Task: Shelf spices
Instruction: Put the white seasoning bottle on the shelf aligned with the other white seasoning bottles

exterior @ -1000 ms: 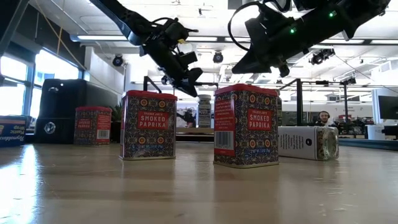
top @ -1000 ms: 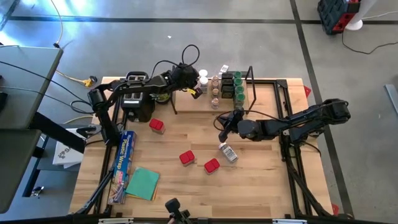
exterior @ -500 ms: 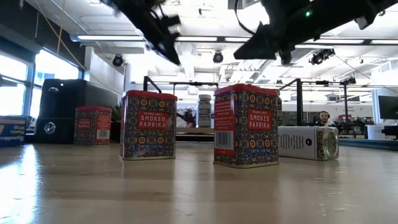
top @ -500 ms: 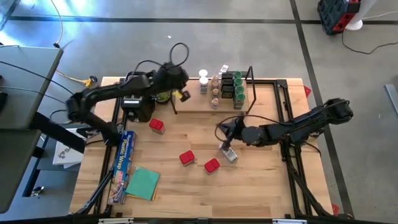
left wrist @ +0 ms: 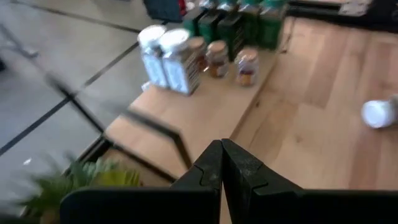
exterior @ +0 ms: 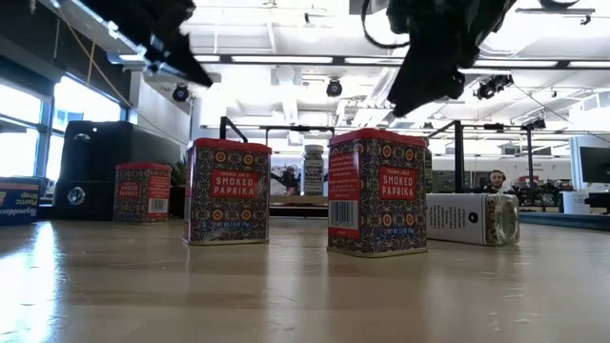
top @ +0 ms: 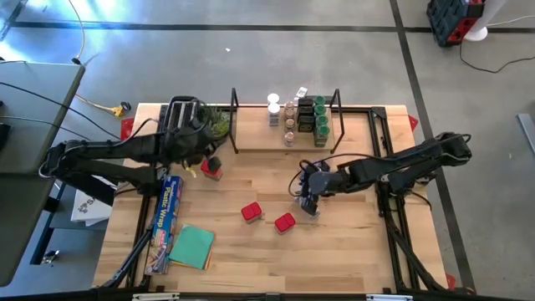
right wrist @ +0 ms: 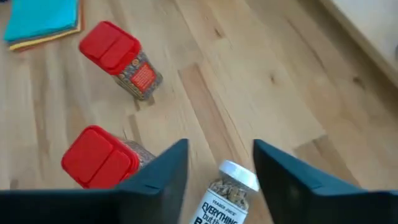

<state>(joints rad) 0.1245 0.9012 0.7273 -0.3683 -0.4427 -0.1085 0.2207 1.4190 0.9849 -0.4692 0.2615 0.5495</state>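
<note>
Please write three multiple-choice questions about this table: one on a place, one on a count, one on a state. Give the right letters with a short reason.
1. Where does the white-lidded jar lie?
A. on the shelf
B. on the table under the right hand
C. on the teal cloth

2. How many red tins stand on the table?
A. one
B. three
C. five

3. How are the right hand's fingers?
A. apart
B. shut
C. hidden

Answers:
1 B: its white lid shows between that hand's fingers.
2 B: the high view shows three red lids.
3 A: a wide gap separates them.
</note>
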